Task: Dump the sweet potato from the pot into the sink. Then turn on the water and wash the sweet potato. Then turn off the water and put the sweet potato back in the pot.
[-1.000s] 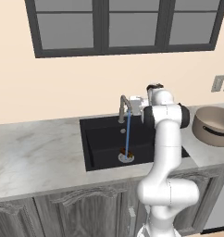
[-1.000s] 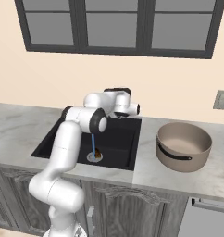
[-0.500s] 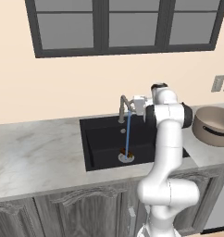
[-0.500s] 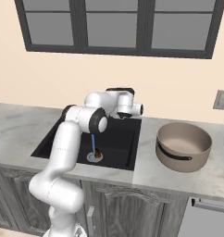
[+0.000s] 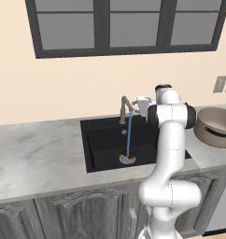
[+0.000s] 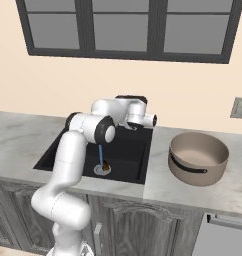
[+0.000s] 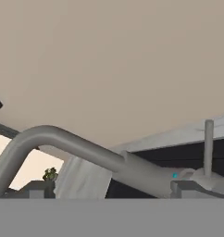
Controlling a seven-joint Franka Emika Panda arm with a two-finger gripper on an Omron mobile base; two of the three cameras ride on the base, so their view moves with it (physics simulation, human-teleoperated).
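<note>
The water point(image 5: 129, 135) runs as a thin blue stream from the faucet point(image 5: 125, 106) down to the drain point(image 5: 127, 159) of the sink point(image 5: 103, 140); the sweet potato point(image 6: 106, 164) lies on the sink floor just beside the drain, touching the stream. The gripper point(image 7: 111, 187) is at the faucet, its jaws wide apart and holding nothing; the spout passes between the fingertips point(image 7: 37, 189), and the lever point(image 7: 208, 146) stands upright near the faucet base. The risk, I judge, is that the fingers slide past this thin lever, so the water is not stopped; a strong push could also swing the spout. The pot point(image 6: 198, 157) waits on the counter, well apart from the faucet. From the left, the arm hides part of the sink, and the potato is very small.
</note>
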